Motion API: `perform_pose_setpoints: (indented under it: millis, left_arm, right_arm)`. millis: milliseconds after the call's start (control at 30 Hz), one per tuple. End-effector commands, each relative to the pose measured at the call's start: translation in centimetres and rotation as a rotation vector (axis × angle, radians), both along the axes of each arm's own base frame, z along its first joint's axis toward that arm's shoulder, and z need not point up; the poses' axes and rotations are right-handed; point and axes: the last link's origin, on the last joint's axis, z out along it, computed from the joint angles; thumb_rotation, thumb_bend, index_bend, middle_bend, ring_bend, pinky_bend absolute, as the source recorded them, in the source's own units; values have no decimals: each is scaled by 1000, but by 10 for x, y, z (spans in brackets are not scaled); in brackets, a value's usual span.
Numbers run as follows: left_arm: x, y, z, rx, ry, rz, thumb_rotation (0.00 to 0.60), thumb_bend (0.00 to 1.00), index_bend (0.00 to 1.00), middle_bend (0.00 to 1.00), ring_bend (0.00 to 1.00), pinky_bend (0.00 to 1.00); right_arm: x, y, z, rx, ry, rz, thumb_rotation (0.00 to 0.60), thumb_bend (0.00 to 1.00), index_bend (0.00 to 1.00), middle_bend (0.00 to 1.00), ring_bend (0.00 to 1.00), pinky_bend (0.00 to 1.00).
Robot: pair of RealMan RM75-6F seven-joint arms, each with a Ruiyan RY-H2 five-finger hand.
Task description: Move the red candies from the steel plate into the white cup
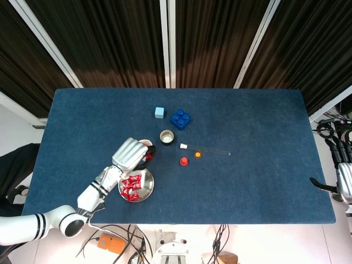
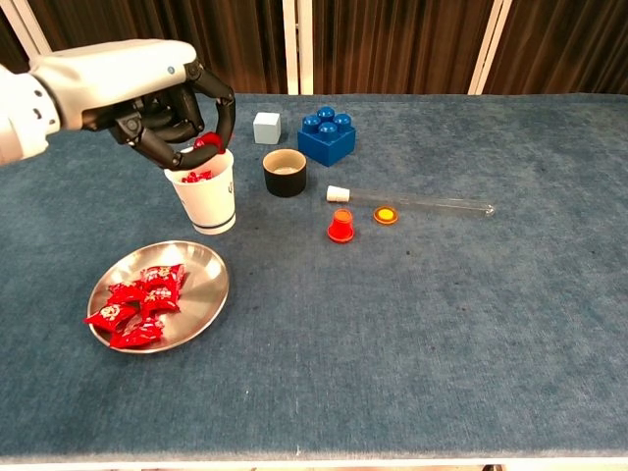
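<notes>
left hand [image 2: 147, 93]: hovering right over the cup [image 2: 204, 191], fingers curled around one red candy [image 2: 207, 141] just above the rim
cup: white, upright on the counter [image 2: 442, 314], a few reds inside already
plate [image 2: 201, 304]: steel, sits at about 7 o'clock from the cup, close by, with a pile of candies [image 2: 137, 299] on it
right hand [image 1: 344, 184]: way off at the counter's 3 o'clock edge, only partly in view, can't tell if it's open or closed
other stuff: black pot [image 2: 285, 173] at 3 o'clock of the cup, blue brick [image 2: 326, 137] and pale cube [image 2: 267, 128] behind it, test tube [image 2: 422, 202], red cap [image 2: 340, 227] and orange lid [image 2: 386, 214] further right
</notes>
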Motion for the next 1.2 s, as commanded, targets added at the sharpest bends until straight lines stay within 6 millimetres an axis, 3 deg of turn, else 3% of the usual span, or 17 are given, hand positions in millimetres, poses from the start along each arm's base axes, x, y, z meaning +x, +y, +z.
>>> perform_pose_setpoints:
  millis: [33,267,400,567,867,1067,1200]
  left_arm:
    - [-1,11,-6,-7,2,34,600,379,552,899,889,822]
    - [-12,24,-11,0,23,101,600,305,492,899,889,822]
    - [-16,22,-9,26,31,103,600,235,388,899,889,822]
    - [-26,15,3,58,13,112,600,228,375,899,889,822]
    - [-67,-27,32,126,-20,157,600,228,396,899,888,822]
    - [-72,-60,12,25,29,130,600,224,414,899,887,822]
    - [-68,-72,-6,-40,64,107,600,208,414,899,884,822]
  right_arm:
    - [-2,0,-1,2,-3,-7,600,257,0,30,0,144]
    - [-5,-1,-4,10,-7,-11,600,258,0,30,0,144]
    - [-5,-2,-4,13,-7,-9,600,258,0,30,0,144]
    - [-4,-3,-4,11,-9,-5,600,257,0,30,0,144]
    - [-2,-3,0,-1,-5,3,600,258,0,30,0,144]
    - [2,-7,-2,8,-1,20,600,257,0,30,0,144]
    - [4,-9,-3,15,3,23,600,257,0,30,0,144]
